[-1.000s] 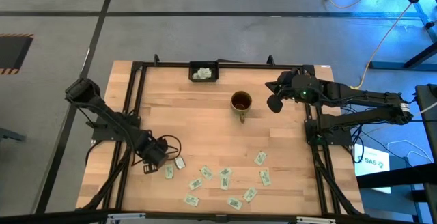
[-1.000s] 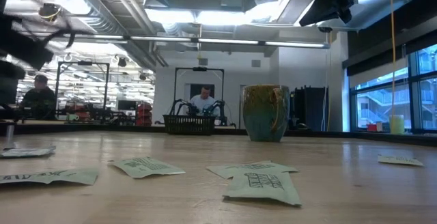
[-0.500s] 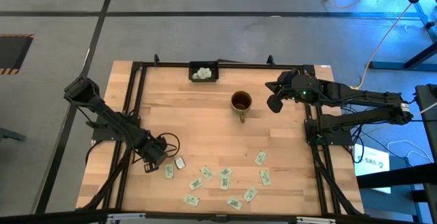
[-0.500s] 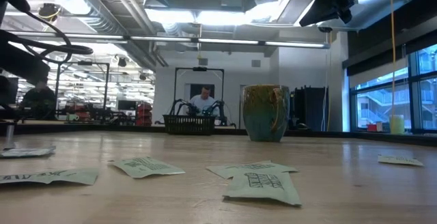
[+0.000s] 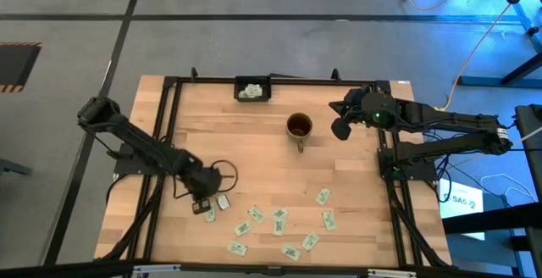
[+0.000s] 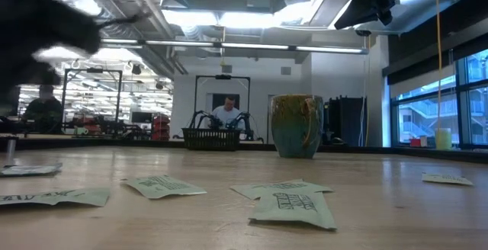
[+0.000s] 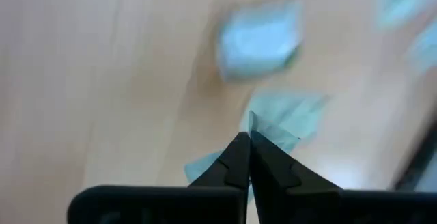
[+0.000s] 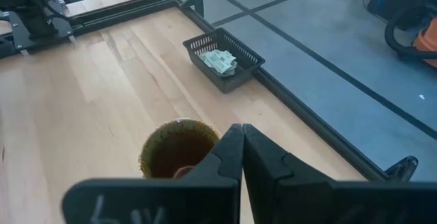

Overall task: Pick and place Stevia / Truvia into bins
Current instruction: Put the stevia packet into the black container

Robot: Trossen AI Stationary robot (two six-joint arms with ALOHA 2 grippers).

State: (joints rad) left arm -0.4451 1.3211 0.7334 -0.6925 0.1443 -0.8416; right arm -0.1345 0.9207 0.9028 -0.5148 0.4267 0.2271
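Several white-and-green sachets [image 5: 279,220] lie flat on the near half of the table. The brown-gold mug [image 5: 298,126] stands upright mid-table, and the black tray [image 5: 252,91] at the far edge holds a few sachets. My left gripper [image 5: 203,205] is low at the left end of the scattered sachets. It is shut, its tips [image 7: 249,139] over one sachet [image 7: 290,115], with another sachet [image 7: 259,39] just beyond. My right gripper [image 5: 340,128] is shut and hovers right of the mug, above its height [image 8: 242,132]. My left gripper has its shut tips right at a sachet's edge [image 7: 254,120], coming from above at a slant. The sachet shows on both sides of the fingers. I cannot tell whether the tips touch or hold it.
The table has a black frame rail [image 5: 169,125] along its left, far and right sides. Bare wood lies between the mug and the scattered sachets. In the low view, people and another robot station show in the room beyond the mug [image 6: 297,125].
My left arm has moved a little toward the table's right, carrying its gripper from beside the leftmost sachets to over them. The sachets, the mug and the tray stay where they were.
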